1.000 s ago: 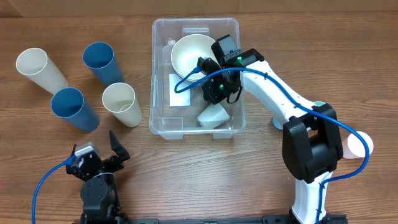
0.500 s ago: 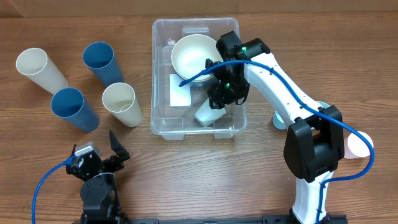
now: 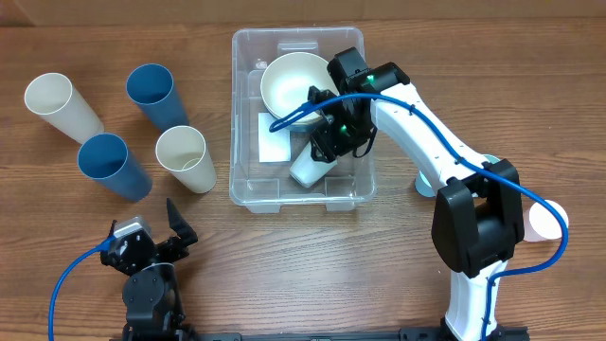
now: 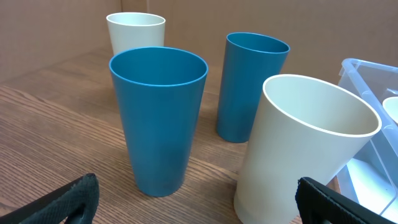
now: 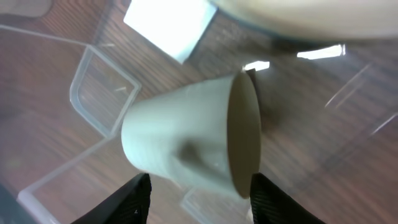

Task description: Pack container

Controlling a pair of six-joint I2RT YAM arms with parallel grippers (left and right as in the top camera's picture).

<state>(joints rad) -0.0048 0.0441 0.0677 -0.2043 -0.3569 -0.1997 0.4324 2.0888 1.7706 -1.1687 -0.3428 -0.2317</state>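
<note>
Right pincer [image 3: 329,144] hangs inside the clear container [image 3: 244,114], arm stretched from the near edge, jaws apart over a tipped cream cup [image 3: 305,171]. Container sits mid-counter by the far edge, cream bowl [image 3: 289,83] inside too.

On the wooden table [image 3: 284,275] four cups stand at the left of the frame. A white cup [image 3: 61,106] is at the upper left, and a blue cup [image 3: 156,95] is to its right. Below them stand a second blue cup [image 3: 112,166] and a cream cup [image 3: 186,159], near each other. A cream bowl [image 3: 289,83] is at the upper middle. Just below it a small cream cup [image 3: 305,171] lies on its side. A pink cup [image 3: 549,220] shows at the right edge.
</note>
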